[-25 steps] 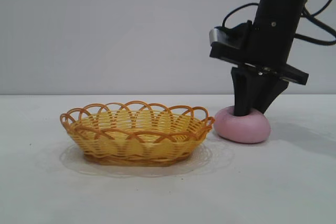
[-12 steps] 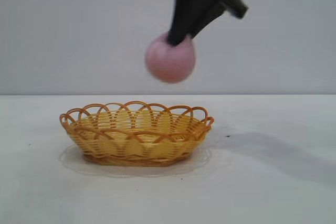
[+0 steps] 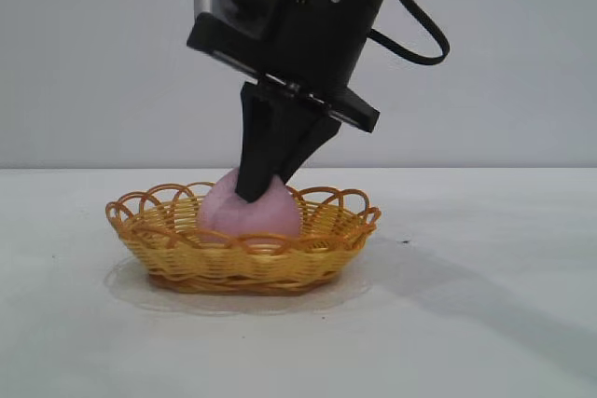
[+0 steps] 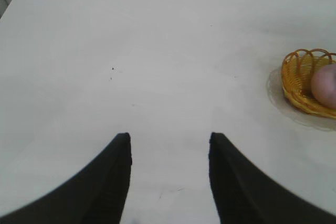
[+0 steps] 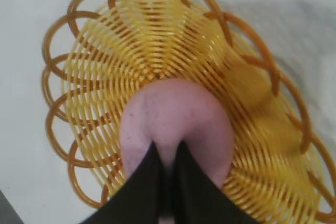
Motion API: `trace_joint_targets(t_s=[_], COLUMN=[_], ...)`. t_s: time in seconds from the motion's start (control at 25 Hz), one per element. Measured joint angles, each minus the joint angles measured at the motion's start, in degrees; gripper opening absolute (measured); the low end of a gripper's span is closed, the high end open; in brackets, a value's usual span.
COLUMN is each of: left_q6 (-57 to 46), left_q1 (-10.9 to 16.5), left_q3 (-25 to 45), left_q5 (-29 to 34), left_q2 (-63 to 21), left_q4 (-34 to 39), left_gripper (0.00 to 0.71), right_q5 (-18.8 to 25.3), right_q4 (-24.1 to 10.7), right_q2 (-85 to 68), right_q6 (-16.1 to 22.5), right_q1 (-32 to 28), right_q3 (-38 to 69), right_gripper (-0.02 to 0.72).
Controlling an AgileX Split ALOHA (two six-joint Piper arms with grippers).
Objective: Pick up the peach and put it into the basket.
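While the left gripper (image 4: 168,182) hangs idle with fingers spread over the bare white table (image 4: 131,51), the right gripper (image 3: 256,188) reaches down into the shallow yellow-orange woven wicker basket (image 3: 159,244), its black fingers nearly together, pinching the top of the matte pink-mauve rounded peach (image 3: 270,216), which sits inside the basket.
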Motion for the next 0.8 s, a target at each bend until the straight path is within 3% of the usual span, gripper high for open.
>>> trace_joint_targets(t_s=[0.12,0.24,0.4,0.44,0.56,0.8], left_q6=[0.0,0.0,0.0,0.0,0.0,0.0], left_q1=[0.0,0.0,0.0,0.0,0.0,0.0], left_q3=[0.0,0.0,0.0,0.0,0.0,0.0], left_q5=[0.0,0.0,0.0,0.0,0.0,0.0], left_q2=[0.0,0.0,0.0,0.0,0.0,0.0], left_q4=[0.0,0.0,0.0,0.0,0.0,0.0], left_gripper=[0.3,0.3,0.3,0.3,0.3,0.3], right_q5=[0.0,0.11,1.0,1.13,0.47,-0.87], right_q4=[0.0,0.0,-2.17,-2.74,-7.31,-20.21], right_q2=[0.0,-0.25,-3.54,-4.95,-9.22,-10.61], right_q6=[0.61,1.58,4.02,4.29,6.43,19.53], right_q1=[0.0,0.0,-0.12,-0.64,-3.66,-21.32], right_q3=[0.0,0.0,-0.99,-1.57,-3.01,-3.36], right_gripper=[0.27,0.396,0.389,0.431,0.414,0.414])
